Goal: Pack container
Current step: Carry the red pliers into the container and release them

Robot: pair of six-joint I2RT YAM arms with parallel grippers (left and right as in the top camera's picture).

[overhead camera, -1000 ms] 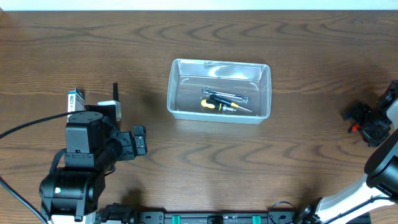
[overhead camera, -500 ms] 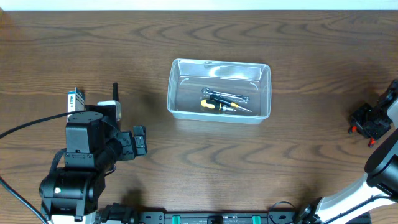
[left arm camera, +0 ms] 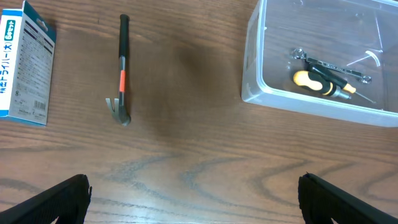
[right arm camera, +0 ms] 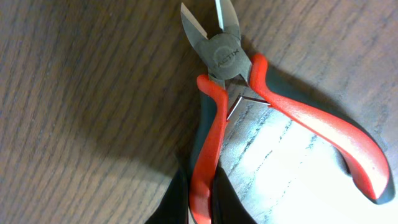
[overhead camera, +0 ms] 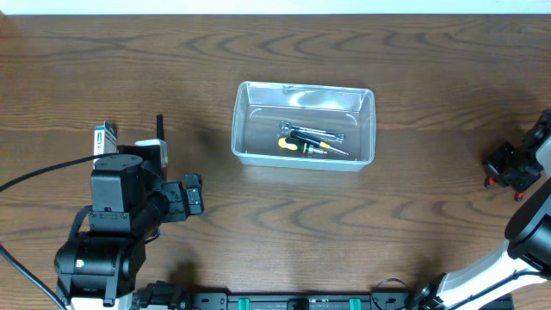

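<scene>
The clear plastic container [overhead camera: 241, 129] stands mid-table, holding a yellow-and-black screwdriver [overhead camera: 297, 144] and a thin wrench [overhead camera: 312, 129]. Red-handled cutting pliers [right arm camera: 292, 112] lie on the wood at the far right. My right gripper [right arm camera: 200, 202] is shut on their left handle; the other handle lies free. My left gripper [left arm camera: 196, 199] hangs open over bare wood at the left, with nothing between its fingers. A small hammer [left arm camera: 123, 68] lies ahead of it. The container [left arm camera: 311, 102] shows at the upper right of the left wrist view.
A blue-and-white box [overhead camera: 105, 138] lies left of the hammer [overhead camera: 159, 127], partly under the left arm. The right arm [overhead camera: 529, 220] rises from the lower right corner. A black rail runs along the table's near edge.
My right gripper has shut on the pliers' handle and shifted slightly right. The left arm has not moved.
</scene>
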